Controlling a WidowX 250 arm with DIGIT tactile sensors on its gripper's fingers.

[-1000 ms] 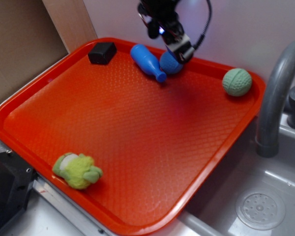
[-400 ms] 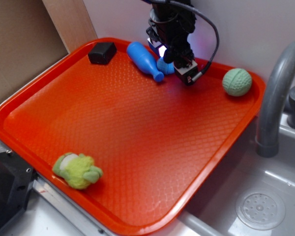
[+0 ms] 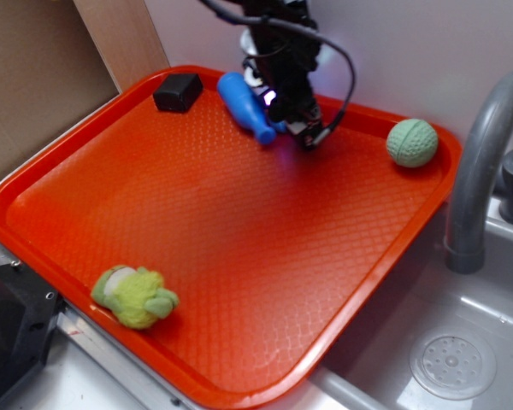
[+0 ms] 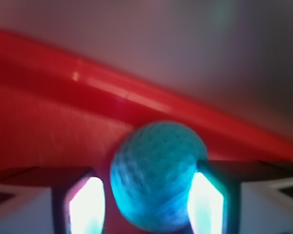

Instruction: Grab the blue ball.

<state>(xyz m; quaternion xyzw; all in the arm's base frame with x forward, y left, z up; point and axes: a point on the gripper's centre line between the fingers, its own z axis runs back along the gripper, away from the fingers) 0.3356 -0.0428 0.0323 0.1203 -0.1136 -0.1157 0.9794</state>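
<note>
Crowding the far edge of the red tray (image 3: 197, 222) are 1 blue bowling pin (image 3: 244, 106), lying just left of the pincer (image 3: 295, 128), and 1 black block (image 3: 177, 91) nearer the corner. A pale green ball (image 3: 412, 143) sits well apart to the right, and a green plush toy (image 3: 135, 295) lies at the near edge. A grey faucet (image 3: 479, 171) rises beside the tray. From the exterior view the blue ball is almost wholly hidden behind the arm. The wrist view alone shows the blue ball (image 4: 158, 175) between the 2 spread fingers (image 4: 88, 202), close on both sides, perhaps touching on the right; blur prevents certainty.
</note>
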